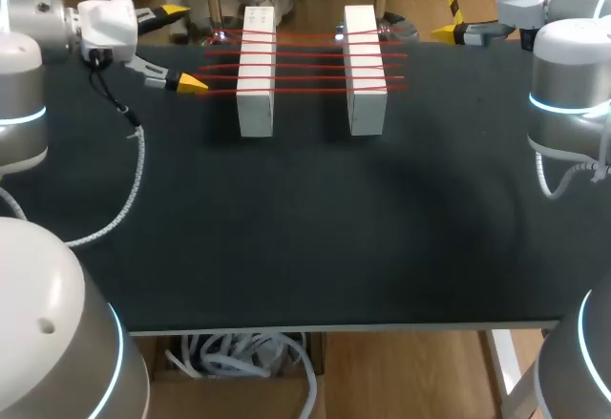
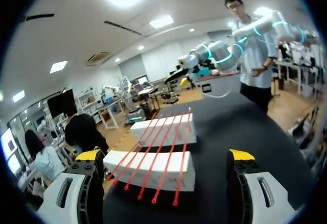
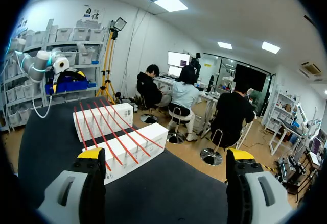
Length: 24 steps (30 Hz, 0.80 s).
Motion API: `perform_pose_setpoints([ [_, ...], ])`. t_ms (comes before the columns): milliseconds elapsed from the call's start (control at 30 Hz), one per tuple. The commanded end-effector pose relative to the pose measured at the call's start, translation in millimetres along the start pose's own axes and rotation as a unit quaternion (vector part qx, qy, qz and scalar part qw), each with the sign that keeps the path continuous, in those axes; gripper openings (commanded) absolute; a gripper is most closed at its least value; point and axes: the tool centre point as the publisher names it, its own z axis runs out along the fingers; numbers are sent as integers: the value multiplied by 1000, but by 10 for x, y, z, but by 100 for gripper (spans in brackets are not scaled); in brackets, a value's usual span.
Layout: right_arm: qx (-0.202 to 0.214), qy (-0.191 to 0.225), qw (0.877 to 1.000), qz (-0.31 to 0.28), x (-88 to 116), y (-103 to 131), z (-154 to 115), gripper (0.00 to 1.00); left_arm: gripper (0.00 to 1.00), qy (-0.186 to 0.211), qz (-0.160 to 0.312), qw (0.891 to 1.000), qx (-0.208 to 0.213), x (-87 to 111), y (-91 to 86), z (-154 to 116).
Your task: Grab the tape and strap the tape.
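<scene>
Two white blocks (image 1: 256, 75) lie side by side on the black surface (image 1: 305, 238). Several strands of red tape (image 1: 310, 55) are stretched straight across the tops of both, parallel to one another, with their ends reaching a little past each block's outer side.

The left arm (image 1: 95, 28) comes in low over the surface, and the left jaws stand wide apart with nothing between them. Their yellow tips (image 2: 88, 155) point at the closer block. That block lies just ahead of the left jaws, roughly in line with the gap between the two fingers, and the loose ends of the tape hang over its near face toward them. The tips are near those ends but apart from them. The second block lies farther ahead, behind the first. A white coiled cable (image 1: 141, 161) trails from the left arm down onto the surface.

The right arm (image 1: 563, 66) is at the opposite side of the surface. The right jaws are also spread wide and hold nothing. Both blocks and the tape lie ahead of the right jaws, off toward one finger's (image 3: 82, 188) side and well apart from its tip
</scene>
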Motion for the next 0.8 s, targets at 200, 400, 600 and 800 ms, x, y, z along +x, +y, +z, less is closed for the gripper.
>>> perform_pose_setpoints([
  [200, 0, 0, 1000, 0, 0, -1, 0, 100, 63, 71, -17, 997, 39, 18, 172, 126],
  [400, 0, 0, 1000, 0, 0, -1, 0, 100, 34, 55, -28, 997, 52, 223, 213, 216],
  [600, 0, 0, 1000, 0, 0, -1, 0, 100, 27, 38, -35, 997, 57, 382, 266, 289],
  [800, 0, 0, 1000, 0, 0, -1, 0, 100, 36, 34, -39, 997, 57, 459, 335, 330],
])
